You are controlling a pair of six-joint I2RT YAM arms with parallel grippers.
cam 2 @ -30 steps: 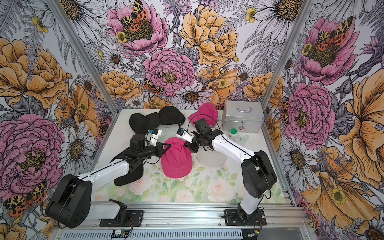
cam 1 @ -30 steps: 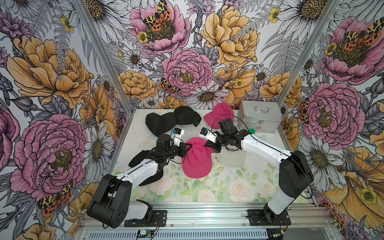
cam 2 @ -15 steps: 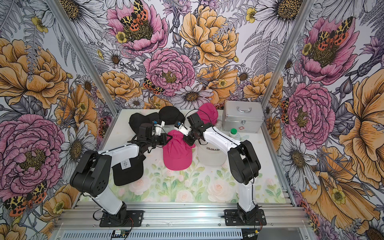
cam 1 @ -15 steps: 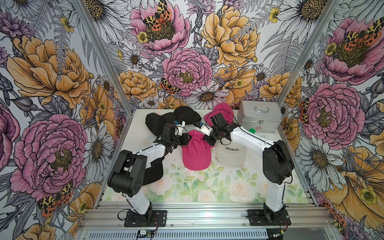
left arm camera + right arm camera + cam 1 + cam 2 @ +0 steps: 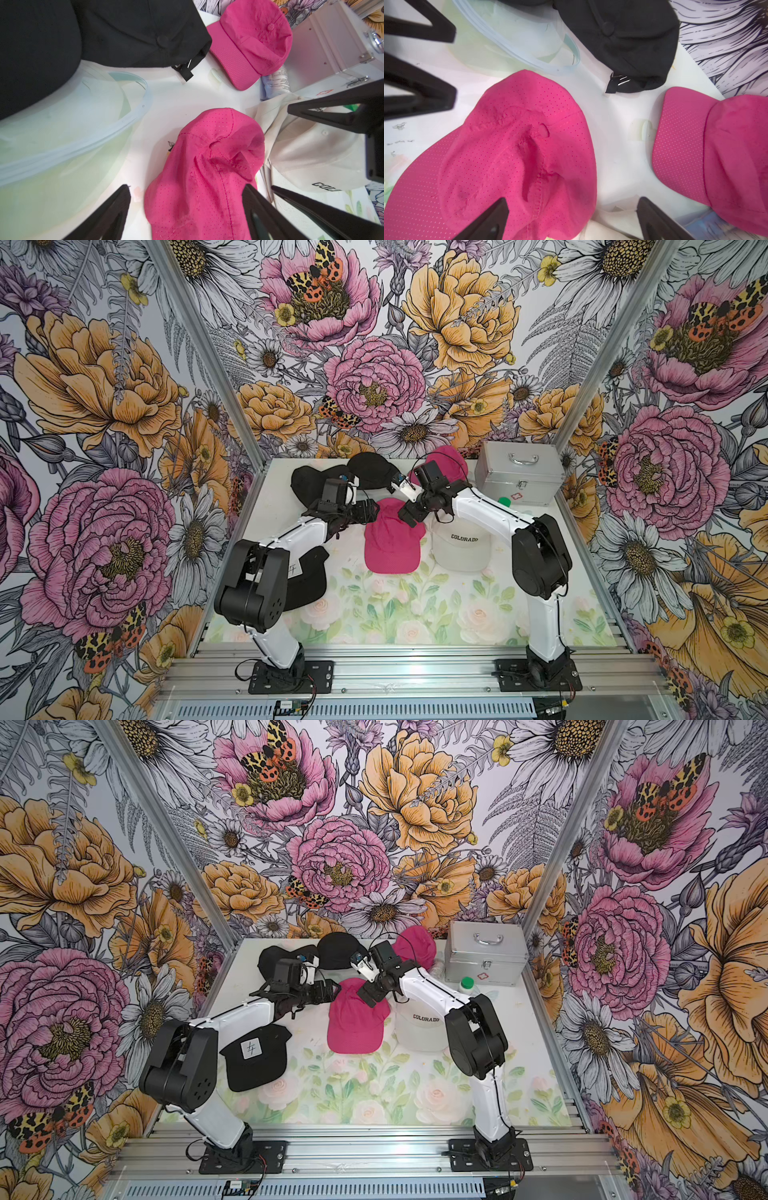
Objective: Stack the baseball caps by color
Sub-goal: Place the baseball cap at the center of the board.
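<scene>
A hot pink cap lies crumpled at mid-table, brim toward the front. My left gripper is open at its left rear, jaws wide either side of the crown. My right gripper is open at its right rear, one finger over the pink fabric. A second pink cap sits at the back. A cream "COLORADO" cap lies right of the middle one. Two black caps lie back left, another black cap front left.
A silver case stands at the back right with a green-lidded bottle in front of it. A clear round plastic lid lies on the table beside the black caps. The enclosure walls close in the back and sides.
Both grippers carried the pink cap toward the back of the table, then opened and let it go. It now rests loose on the surface.
</scene>
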